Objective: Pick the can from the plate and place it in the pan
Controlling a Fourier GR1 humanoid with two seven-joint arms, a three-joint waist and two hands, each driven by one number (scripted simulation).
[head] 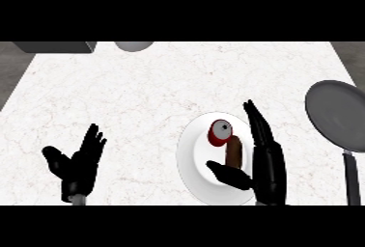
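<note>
— Marble, is it, that desk (143, 96)?

— White with faint pink veins, yes. Dark floor shows past its left and right edges. At the far left corner sits a grey box (55, 47), and just beside it, along the far edge, a grey round thing (133, 45), both cut off by the view.

— Where is the can?

— The can (227, 142) stands upright on a white plate (194, 164), near the desk's near edge and right of the middle. Its body is red, with a pale lid on top; the brown thing beside it is separate.

— And the pan?

— The pan (335, 116) is grey and round, at the right edge of the desk, well apart from the plate, with its dark handle (350, 176) running toward the near edge.

— What of the right hand?

— The right hand (262, 154) stands over the plate's right part, just beside the can. Its fingers (255, 120) are straight and pressed together, pointing toward the far edge; the thumb (227, 173) reaches out by the brown thing's near end. Whether it touches the brown thing I cannot tell.

— The left one?

— The left hand (75, 166) rests near the near left corner, fingers up and a little spread, thumb out to the left, holding nothing.
</note>
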